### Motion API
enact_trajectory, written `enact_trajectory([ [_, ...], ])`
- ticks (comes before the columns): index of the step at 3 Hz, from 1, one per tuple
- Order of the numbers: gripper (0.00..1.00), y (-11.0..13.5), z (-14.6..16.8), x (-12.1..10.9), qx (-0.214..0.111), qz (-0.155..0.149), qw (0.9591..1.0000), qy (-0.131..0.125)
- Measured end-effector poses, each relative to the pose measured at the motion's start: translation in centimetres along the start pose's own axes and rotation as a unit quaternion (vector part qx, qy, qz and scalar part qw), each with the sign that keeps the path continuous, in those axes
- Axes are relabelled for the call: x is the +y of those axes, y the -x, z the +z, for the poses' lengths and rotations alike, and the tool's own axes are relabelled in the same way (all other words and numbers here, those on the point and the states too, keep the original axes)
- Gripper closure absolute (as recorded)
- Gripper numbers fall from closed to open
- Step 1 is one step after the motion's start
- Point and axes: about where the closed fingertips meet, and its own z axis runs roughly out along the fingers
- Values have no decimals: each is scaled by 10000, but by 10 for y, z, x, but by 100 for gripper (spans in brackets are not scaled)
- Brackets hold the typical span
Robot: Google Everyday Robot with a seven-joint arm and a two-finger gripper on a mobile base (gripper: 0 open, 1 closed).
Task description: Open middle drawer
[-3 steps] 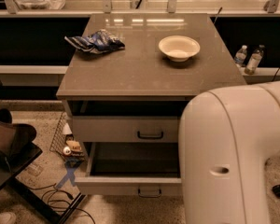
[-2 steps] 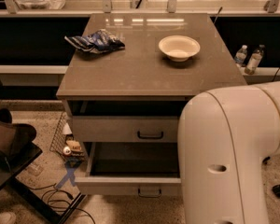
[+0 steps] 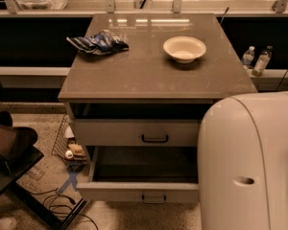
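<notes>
The middle drawer [image 3: 134, 191] is pulled well out from the cabinet. Its pale front with a small black bar handle [image 3: 154, 198] faces me, and its dark inside looks empty. Above it, the taller upper drawer [image 3: 110, 132] is shut, with its handle [image 3: 154, 138] at the centre. The lowest drawer is hidden under the open one. My gripper is not in view. Only a big white rounded part of my arm [image 3: 249, 162] shows at the lower right, covering the right ends of both drawers.
On the brown cabinet top [image 3: 149, 75] lie a white bowl [image 3: 184, 48] and a blue-striped bag [image 3: 98, 42]. A wire basket with small items [image 3: 69, 145] sits on the floor to the left, by a dark chair [image 3: 9, 150] and cables. Two bottles [image 3: 255, 60] stand at the right.
</notes>
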Motion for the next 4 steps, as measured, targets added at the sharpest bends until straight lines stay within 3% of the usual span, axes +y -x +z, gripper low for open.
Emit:
enact_trajectory([
  [1, 100, -2, -3, 11, -1, 111, 9999, 127],
  [2, 100, -9, -18, 67, -79, 434, 9966, 701],
  [3, 100, -11, -20, 80, -116, 526, 9946, 888],
  [4, 100, 5, -31, 113, -345, 468, 9899, 1296],
])
